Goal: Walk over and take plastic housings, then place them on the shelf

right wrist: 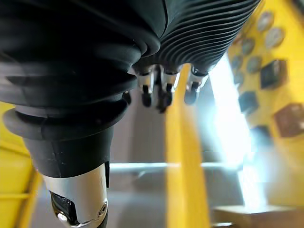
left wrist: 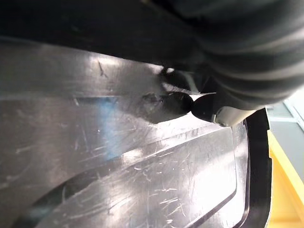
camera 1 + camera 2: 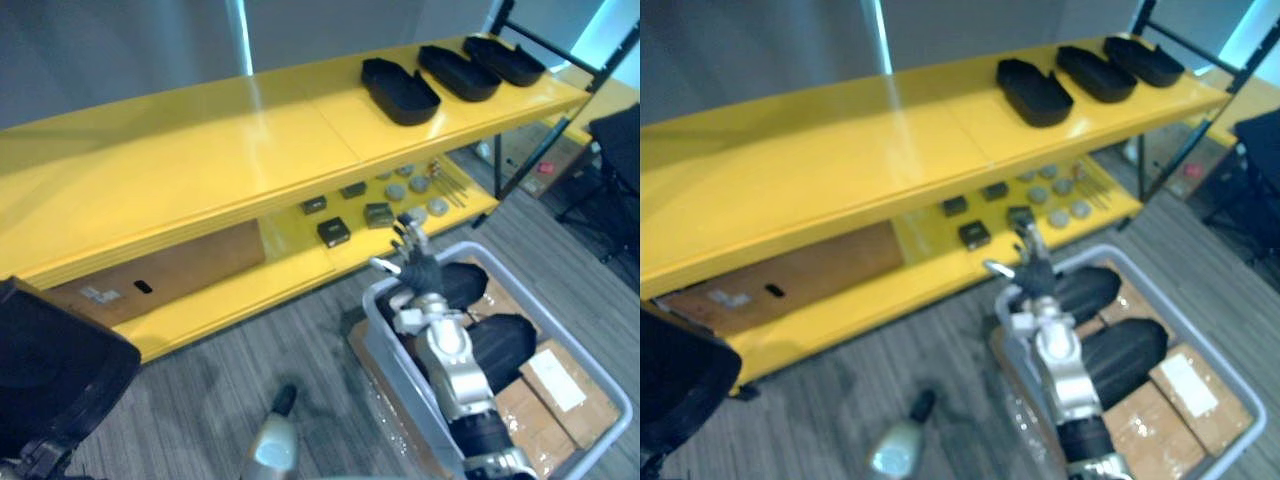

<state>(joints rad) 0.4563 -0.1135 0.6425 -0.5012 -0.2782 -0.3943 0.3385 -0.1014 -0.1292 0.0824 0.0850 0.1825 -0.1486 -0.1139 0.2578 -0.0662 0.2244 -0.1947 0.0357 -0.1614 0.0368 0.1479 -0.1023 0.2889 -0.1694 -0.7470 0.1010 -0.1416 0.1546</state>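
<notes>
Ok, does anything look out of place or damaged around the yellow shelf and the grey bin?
Nothing is spilled or toppled. The three black plastic housings lie in a neat row on the yellow shelf. One oddity: the black plastic surface close to the left wrist camera is covered in fine scratches.

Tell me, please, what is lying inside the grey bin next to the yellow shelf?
The grey bin holds two black housings and flat brown cartons, one white-labelled. The right robot hand and its arm cover part of the inside, so anything there cannot be seen.
</notes>
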